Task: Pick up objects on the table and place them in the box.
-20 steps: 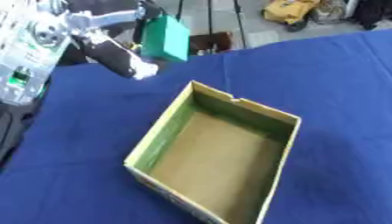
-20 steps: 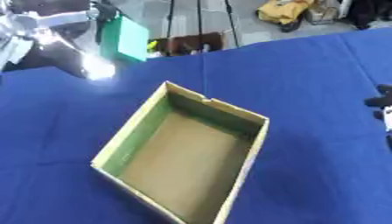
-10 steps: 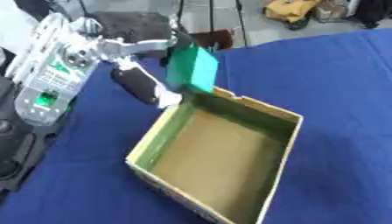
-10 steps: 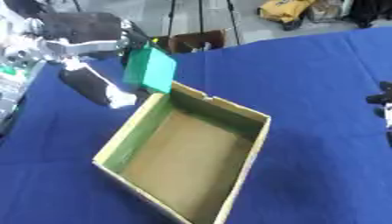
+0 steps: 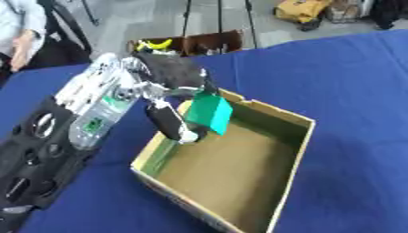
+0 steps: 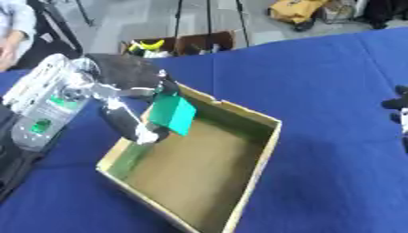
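Observation:
My left hand (image 5: 171, 79) is shut on a green block (image 5: 209, 113), pinched between its fingers above and the thumb (image 5: 169, 124) below. The block hangs tilted over the far-left part of the open cardboard box (image 5: 288, 118), just inside its left wall. The box sits askew on the blue table and shows a bare brown floor with nothing else visible in it. Only a sliver of my right hand (image 6: 400, 109) shows, at the right edge of the right eye view; its fingers cannot be made out.
A blue cloth (image 5: 350, 73) covers the table all around the box. Beyond the far edge stand a brown crate (image 5: 190, 44) with something yellow in it, stand legs and a yellow bag (image 5: 301, 9) on the floor. A person sits at the far left.
My left hand has carried the green block from above the table at the far left down and right, until it hangs over the box's left side. The camera view has also shifted.

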{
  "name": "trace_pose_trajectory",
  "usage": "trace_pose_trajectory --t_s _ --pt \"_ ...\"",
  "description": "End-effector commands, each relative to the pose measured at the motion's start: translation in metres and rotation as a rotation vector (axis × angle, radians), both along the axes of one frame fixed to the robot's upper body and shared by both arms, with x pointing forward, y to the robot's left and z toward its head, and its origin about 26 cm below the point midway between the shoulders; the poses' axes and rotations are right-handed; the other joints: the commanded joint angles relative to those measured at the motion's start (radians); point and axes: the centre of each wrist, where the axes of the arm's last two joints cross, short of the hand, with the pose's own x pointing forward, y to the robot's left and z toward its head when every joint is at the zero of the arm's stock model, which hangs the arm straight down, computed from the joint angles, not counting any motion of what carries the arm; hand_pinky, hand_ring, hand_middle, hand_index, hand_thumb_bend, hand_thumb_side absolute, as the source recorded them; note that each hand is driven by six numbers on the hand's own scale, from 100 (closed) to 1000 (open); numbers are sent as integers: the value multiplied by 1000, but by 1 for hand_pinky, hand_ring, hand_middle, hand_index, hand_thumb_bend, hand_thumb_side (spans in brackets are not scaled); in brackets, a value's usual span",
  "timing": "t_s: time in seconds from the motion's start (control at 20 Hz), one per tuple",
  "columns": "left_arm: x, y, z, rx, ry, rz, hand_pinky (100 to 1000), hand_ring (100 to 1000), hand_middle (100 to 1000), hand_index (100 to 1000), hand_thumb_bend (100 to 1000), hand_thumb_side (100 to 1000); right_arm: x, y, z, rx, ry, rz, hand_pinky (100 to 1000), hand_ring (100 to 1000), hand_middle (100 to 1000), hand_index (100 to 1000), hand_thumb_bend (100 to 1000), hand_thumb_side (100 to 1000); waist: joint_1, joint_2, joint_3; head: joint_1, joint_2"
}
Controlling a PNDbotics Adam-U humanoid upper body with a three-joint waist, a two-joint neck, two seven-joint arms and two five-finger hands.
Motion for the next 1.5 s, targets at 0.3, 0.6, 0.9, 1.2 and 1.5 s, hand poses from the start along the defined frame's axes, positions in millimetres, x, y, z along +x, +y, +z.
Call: trace_pose_trajectory --t_s 0.3,0.6,0.9,1.2,1.5 --pt "11 -11 -16 100 3 -7 266 507 601 759 100 489 -1 -1 7 0 -26 0 827 847 640 836 100 841 -11 -11 -5 -3 9" --pt "17 -18 -27 125 31 -11 282 524 619 767 100 496 -1 0 7 1 -27 2 827 847 641 836 100 841 -11 -6 -7 -3 9" --pt "31 -21 -49 170 90 5 297 540 656 813 100 538 -1 1 8 1 -29 4 828 847 641 836 100 841 -10 -1 -8 -4 7" --pt "40 -20 -63 224 114 25 370 621 742 910 100 685 -1 1 8 0 -30 8 828 845 637 829 100 837 -10 1 -10 -2 -1" --pt "46 -17 -67 294 86 43 555 785 884 1000 268 715 -1 1 9 2 -30 6 829 845 637 830 100 838 -10 3 -8 -3 0"
